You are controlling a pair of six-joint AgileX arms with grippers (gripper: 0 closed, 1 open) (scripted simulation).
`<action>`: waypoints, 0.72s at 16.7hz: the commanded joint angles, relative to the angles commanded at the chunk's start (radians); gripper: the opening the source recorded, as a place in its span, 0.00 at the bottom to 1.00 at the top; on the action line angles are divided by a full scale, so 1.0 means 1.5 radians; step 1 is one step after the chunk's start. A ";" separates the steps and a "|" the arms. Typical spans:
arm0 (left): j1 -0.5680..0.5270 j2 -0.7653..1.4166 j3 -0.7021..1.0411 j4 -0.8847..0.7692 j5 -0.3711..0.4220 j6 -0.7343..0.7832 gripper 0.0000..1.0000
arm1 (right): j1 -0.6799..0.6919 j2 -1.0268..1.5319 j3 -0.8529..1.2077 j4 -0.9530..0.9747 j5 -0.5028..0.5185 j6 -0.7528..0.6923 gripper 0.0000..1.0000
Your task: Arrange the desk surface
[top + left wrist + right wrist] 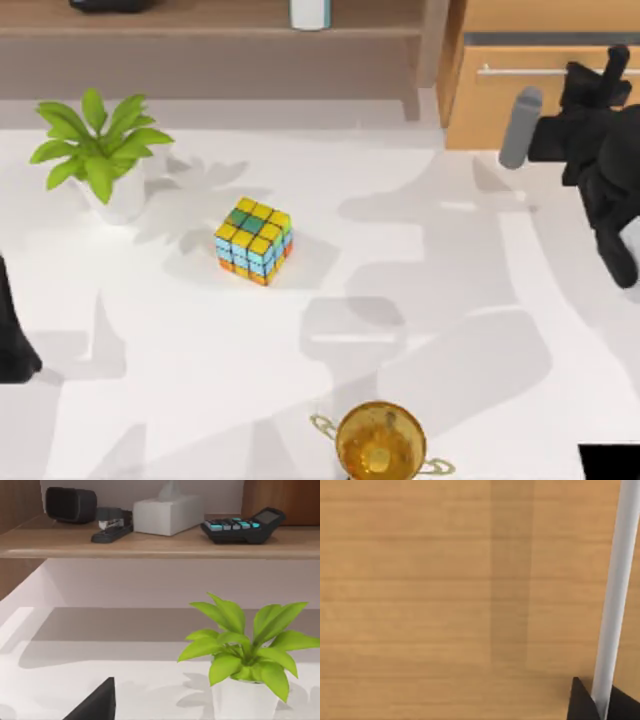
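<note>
Nearest the overhead camera, at the front edge: a gold trophy (pixel 380 441) with two handles, standing on the desk (pixel 450 280). Broad white desk across the middle of the top view, crossed by grey shadows.

Left of centre on the desk — a multicoloured cube (pixel 254 240), well apart from the trophy. Farther left and back, a leafy green plant (pixel 97 145) in a white pot, also upright on the desk; same plant (pixel 245 645) close up from the left wrist.

Behind the desk, a brown wooden shelf (pixel 200 25) along the back. On it, from the left wrist: a black speaker-like box (pixel 71 504), a black stapler (pixel 111 525), a white tissue box (pixel 167 514) and a dark calculator (pixel 243 526) with teal keys, all side by side.

At back right, a light-wood drawer (pixel 500 95) with a silver handle (pixel 520 70) across its front.

Right gripper (pixel 590 75) up against the drawer front at the handle; from the right wrist, the handle (pixel 615 595) running between two dark fingertips (pixel 580 700) against plain wood. Jaws closed around it or merely beside it — cannot tell.

Left arm (pixel 12 340) parked at the desk's left edge; a dark fingertip (pixel 97 704) in its wrist view, jaw state not readable either.
</note>
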 joint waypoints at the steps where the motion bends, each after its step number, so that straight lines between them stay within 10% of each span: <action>1: 0.000 0.000 0.000 0.000 0.000 0.000 1.00 | -0.002 0.010 0.023 -0.013 -0.003 0.000 0.00; 10: 0.000 0.000 0.000 0.000 0.000 0.000 1.00 | -0.012 0.049 0.111 -0.064 -0.015 0.000 0.00; 12: 0.000 0.000 0.000 0.000 0.000 0.000 1.00 | -0.012 0.049 0.111 -0.064 -0.015 0.000 0.15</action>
